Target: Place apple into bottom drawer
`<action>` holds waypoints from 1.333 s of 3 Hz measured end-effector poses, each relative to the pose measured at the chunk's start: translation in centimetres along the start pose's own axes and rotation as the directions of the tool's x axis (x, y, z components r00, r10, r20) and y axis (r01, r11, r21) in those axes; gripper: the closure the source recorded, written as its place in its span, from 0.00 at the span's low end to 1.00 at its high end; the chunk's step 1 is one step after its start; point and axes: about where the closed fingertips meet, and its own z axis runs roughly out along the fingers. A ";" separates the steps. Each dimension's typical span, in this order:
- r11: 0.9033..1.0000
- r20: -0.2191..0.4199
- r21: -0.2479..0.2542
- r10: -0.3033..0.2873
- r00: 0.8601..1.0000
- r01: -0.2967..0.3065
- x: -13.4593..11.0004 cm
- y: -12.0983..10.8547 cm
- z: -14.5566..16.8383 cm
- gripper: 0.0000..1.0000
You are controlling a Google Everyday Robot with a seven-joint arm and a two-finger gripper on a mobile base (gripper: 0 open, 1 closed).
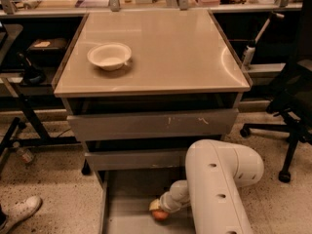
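Observation:
The bottom drawer [129,194] is pulled open at the foot of the grey cabinet, showing its flat grey floor. The small red-orange apple [160,215] is low inside it, near the front middle. My gripper [157,207] reaches down into the drawer at the end of the white arm [214,189] and sits right at the apple, touching or nearly touching its top. The wrist hides most of the gripper.
A white bowl [109,56] stands on the cabinet's beige top [165,48]. The upper drawer front [151,123] and the middle drawer front [136,159] sit above the open drawer. A black office chair [292,106] is at the right, a person's white shoe [19,211] at the lower left.

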 end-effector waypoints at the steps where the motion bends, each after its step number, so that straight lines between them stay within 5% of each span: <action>1: 1.000 0.000 0.000 0.000 1.000 0.000 0.0 0.0 0.0 0.35; 2: 1.000 0.000 0.000 0.000 1.000 0.000 0.0 0.0 0.0 0.12; 3: 1.000 0.000 0.000 0.000 1.000 0.000 0.0 0.0 0.0 0.00; 4: 1.000 0.000 0.000 0.000 1.000 0.000 0.0 0.0 0.0 0.00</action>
